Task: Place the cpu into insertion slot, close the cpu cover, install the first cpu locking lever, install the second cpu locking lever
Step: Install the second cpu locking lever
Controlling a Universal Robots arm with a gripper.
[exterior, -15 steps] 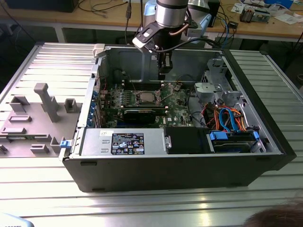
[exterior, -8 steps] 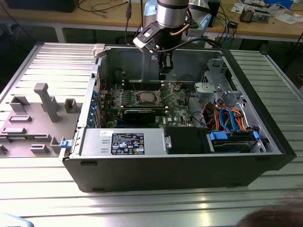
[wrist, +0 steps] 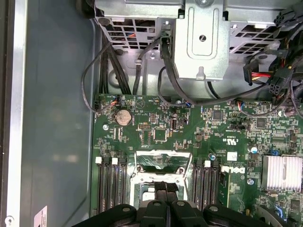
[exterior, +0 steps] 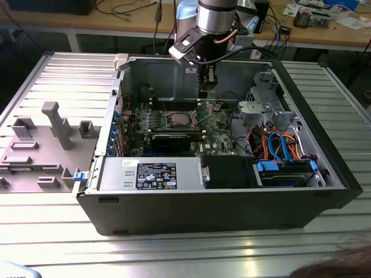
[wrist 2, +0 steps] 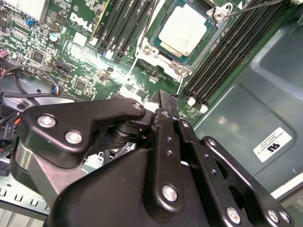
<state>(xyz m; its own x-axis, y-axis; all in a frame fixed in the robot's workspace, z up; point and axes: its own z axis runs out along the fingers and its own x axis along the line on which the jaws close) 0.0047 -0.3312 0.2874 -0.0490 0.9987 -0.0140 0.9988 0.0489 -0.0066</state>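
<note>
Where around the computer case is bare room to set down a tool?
The ribbed table is bare in front of the case and at the exterior view's right of it; grey fixture blocks crowd the exterior view's left.

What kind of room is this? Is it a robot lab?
Probably a robotics lab or workshop: a robot arm hangs over an open computer case on a ribbed metal table, with cluttered wooden benches behind.
</note>
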